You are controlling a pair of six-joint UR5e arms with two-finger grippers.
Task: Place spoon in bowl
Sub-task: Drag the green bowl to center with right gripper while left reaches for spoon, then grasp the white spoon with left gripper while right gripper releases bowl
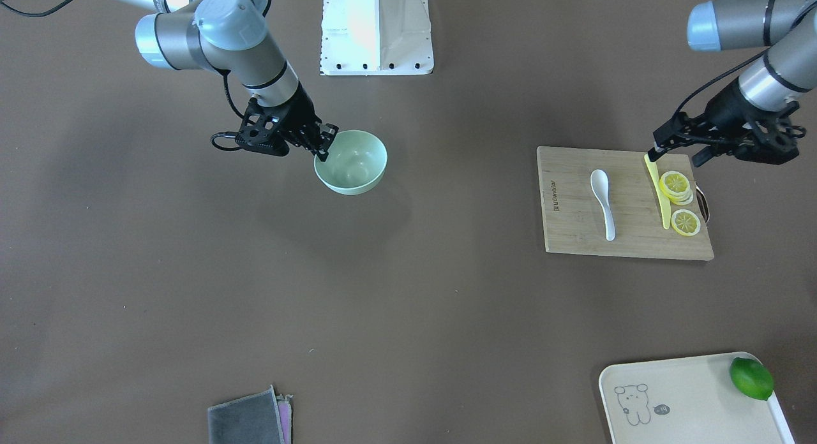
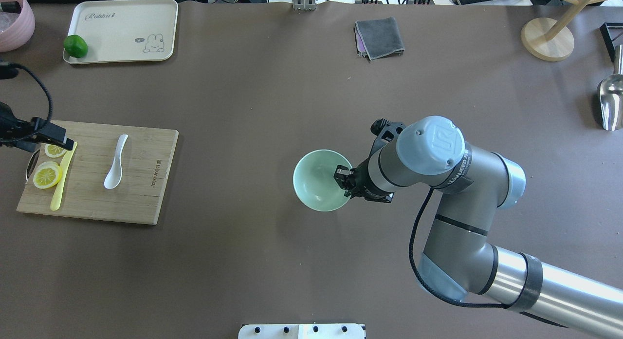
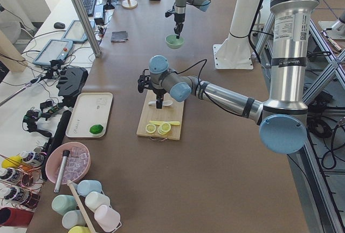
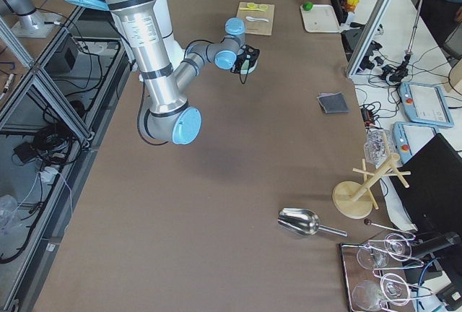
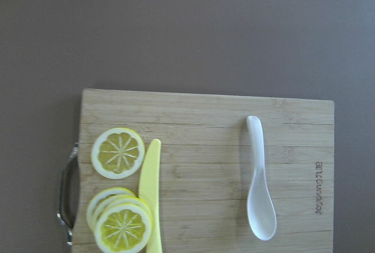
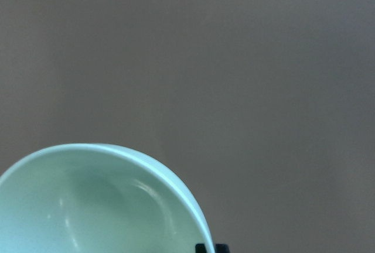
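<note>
The white spoon (image 1: 603, 201) lies on a wooden cutting board (image 1: 574, 233), scoop toward the robot. It also shows in the overhead view (image 2: 115, 162) and the left wrist view (image 5: 259, 188). My left gripper (image 1: 678, 155) is open and empty, above the board's edge by the lemon slices, apart from the spoon. The mint-green bowl (image 1: 354, 166) is near the table's middle (image 2: 316, 183). My right gripper (image 1: 324, 147) is shut on the bowl's rim and holds it tilted, seemingly a little above the table. The right wrist view shows the bowl's rim (image 6: 88, 206).
A yellow knife (image 1: 659, 192) and lemon slices (image 1: 675, 185) lie on the board beside the spoon. A cream tray (image 1: 689, 393) with a lime (image 1: 751, 378) and a grey cloth (image 1: 246, 421) lie at the far edge. A wooden stand (image 2: 547, 37) and metal scoop (image 2: 611, 100) are far right.
</note>
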